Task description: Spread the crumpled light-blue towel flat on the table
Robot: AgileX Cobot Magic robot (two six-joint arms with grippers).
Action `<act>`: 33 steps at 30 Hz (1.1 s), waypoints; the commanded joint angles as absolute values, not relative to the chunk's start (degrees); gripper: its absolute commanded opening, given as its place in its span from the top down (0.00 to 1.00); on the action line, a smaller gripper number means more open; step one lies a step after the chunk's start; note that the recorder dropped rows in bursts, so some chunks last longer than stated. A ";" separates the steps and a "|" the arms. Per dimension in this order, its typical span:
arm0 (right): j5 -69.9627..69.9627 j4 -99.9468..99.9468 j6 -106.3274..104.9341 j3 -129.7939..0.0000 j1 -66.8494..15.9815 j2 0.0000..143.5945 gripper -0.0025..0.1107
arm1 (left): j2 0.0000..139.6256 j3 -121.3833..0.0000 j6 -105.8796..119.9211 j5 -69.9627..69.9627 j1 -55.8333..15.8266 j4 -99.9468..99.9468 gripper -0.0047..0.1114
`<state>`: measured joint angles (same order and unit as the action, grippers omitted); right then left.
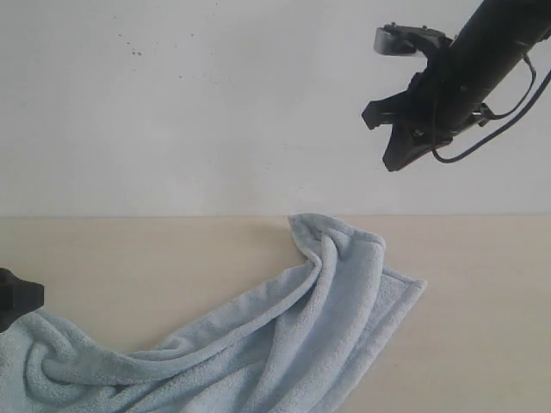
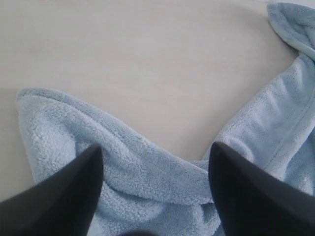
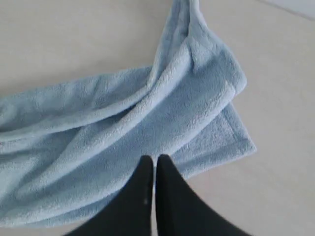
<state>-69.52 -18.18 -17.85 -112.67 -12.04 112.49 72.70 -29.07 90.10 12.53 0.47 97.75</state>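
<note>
- Left wrist view: left gripper (image 2: 155, 147) released, jaws spread wide, gripping nothing; the towel's (image 1: 284, 344) bunched folds lie just beneath; in the exterior view it shows only as a dark stub at the far left edge
- Lower left to centre of the exterior frame: towel crumpled in long folds on the table (image 1: 129, 258); one hemmed corner peaks near mid-frame; lower part runs out of frame
- Upper right: right gripper (image 1: 398, 155) raised well above the towel, against the white wall (image 1: 172, 103); jaws clenched together, empty
</note>
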 commanded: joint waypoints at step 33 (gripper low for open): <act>-41.07 -10.14 -14.91 -94.97 -11.91 124.71 0.97 | 77.21 -31.44 89.99 13.49 -0.06 98.08 0.48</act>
